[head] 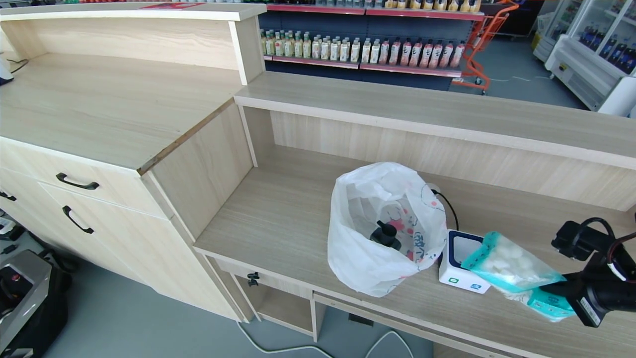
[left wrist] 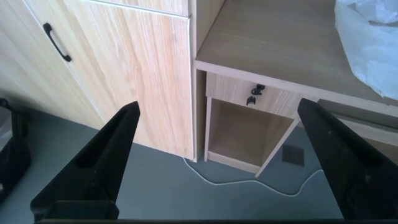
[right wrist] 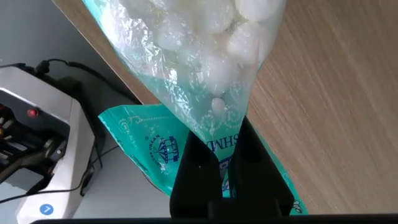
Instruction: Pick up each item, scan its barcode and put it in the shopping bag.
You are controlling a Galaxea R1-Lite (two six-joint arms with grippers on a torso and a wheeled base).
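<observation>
My right gripper [head: 549, 287] [right wrist: 227, 171] is shut on the lower end of a clear and teal pack of white marshmallows. It holds the pack just above the counter, beside the white barcode scanner [head: 459, 261]. A teal part of the held pack shows below the clear part. The white shopping bag [head: 385, 228] [left wrist: 373, 37] stands open left of the scanner, with a black pump bottle top [head: 385, 234] inside. My left gripper [left wrist: 217, 168] hangs open and empty over the floor in front of the counter.
The wooden counter [head: 278, 219] has a raised back ledge [head: 437, 109] behind the bag and a taller cabinet [head: 99, 114] to the left. Below it are a locked drawer [left wrist: 255, 96], an open cubby [left wrist: 249, 134] and a cable on the floor. A grey machine [right wrist: 31, 143] stands on the floor.
</observation>
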